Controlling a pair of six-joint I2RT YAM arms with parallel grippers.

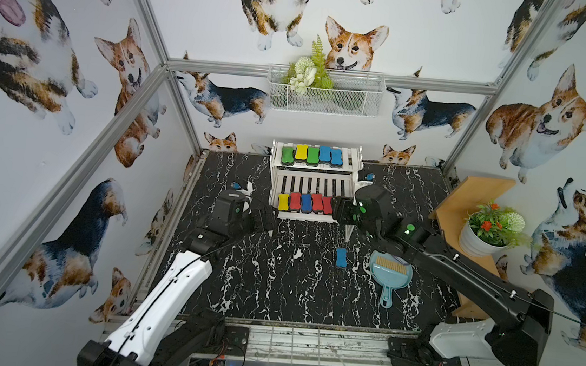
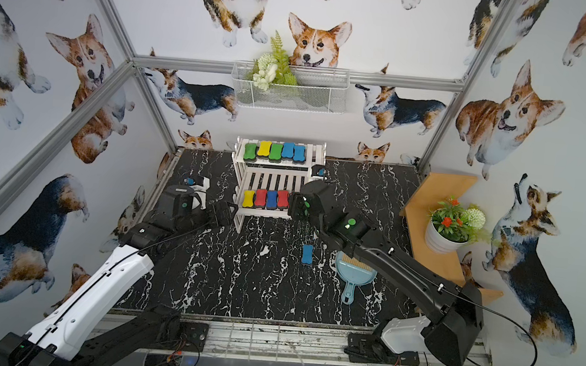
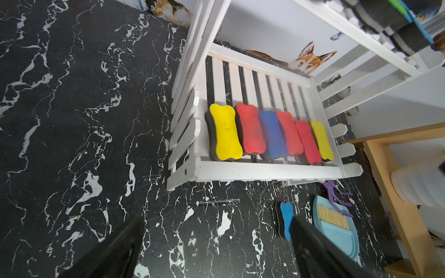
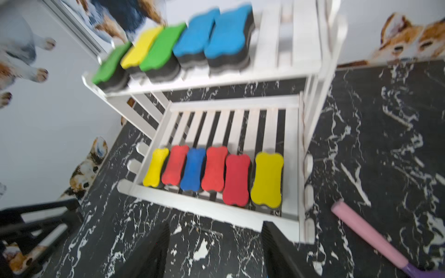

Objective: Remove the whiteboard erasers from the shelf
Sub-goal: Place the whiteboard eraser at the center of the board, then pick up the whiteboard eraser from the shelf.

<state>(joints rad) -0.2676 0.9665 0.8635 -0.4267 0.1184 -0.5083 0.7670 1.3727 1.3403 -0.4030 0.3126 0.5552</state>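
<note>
Here the right gripper (image 4: 215,226) hangs with its jaws apart and nothing between them, just in front of the right end of the shelf's (image 4: 236,103) lower tier. The left gripper (image 3: 216,221), spread wide and empty, hovers off the shelf's near left corner. Six whiteboard erasers (image 4: 237,180) lie in a row along the lower tier's near edge, and five more sit on the far upper tier. One blue eraser (image 1: 341,257) lies on the table (image 1: 274,281), just left of the light-blue dustpan (image 1: 390,277).

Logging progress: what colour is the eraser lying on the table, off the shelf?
Blue eraser, clearest in a top view.
</note>
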